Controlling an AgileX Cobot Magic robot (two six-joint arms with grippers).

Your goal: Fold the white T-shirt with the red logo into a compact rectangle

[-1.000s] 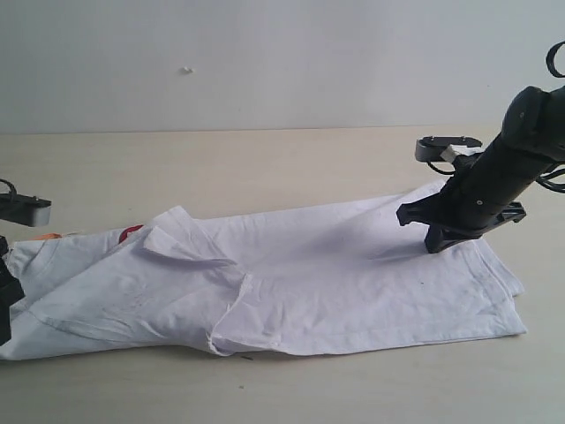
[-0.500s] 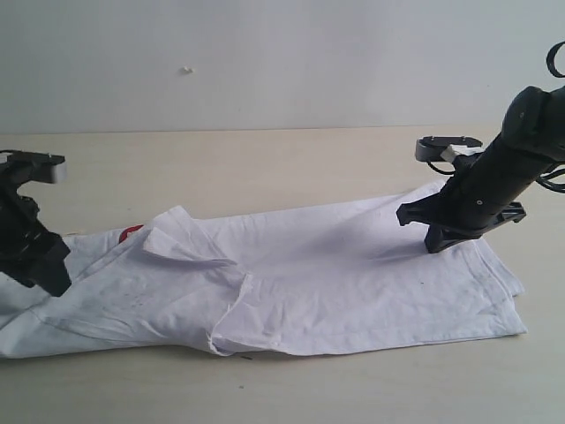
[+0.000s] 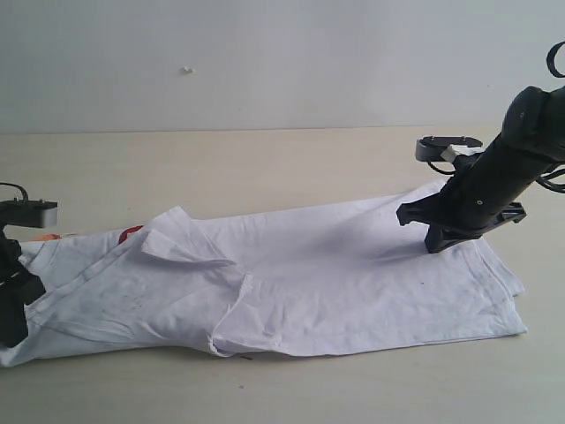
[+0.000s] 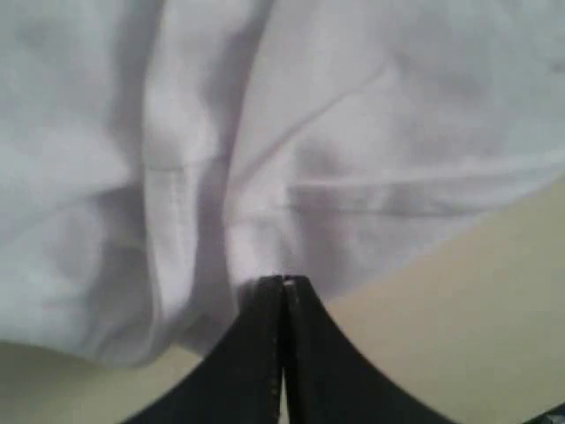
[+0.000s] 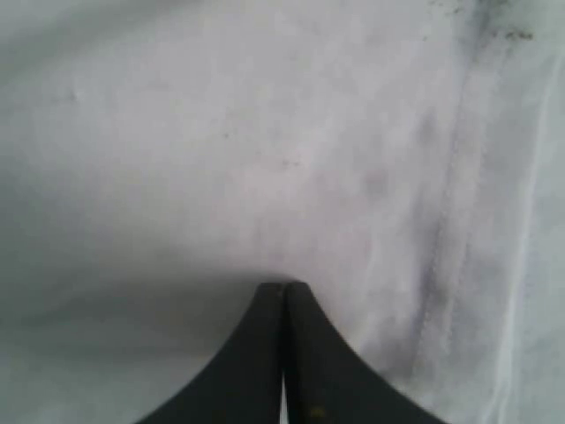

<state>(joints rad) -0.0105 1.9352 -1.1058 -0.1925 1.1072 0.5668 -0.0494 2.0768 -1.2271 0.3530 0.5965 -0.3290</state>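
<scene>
The large white cotton T-shirt (image 3: 335, 265) lay half-folded across the lower frame on the pale wooden table (image 3: 265, 168). The left hand (image 4: 282, 281) and right hand (image 3: 434, 246) were each clenched on an end of it. Next, I judged, both must lift together and fold it across.

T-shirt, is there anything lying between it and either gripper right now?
Nothing visible does. The left gripper, shut, has its tips right against the T-shirt at its left end, and the right gripper, also shut, rests its tips on the cloth at the right end.
</scene>
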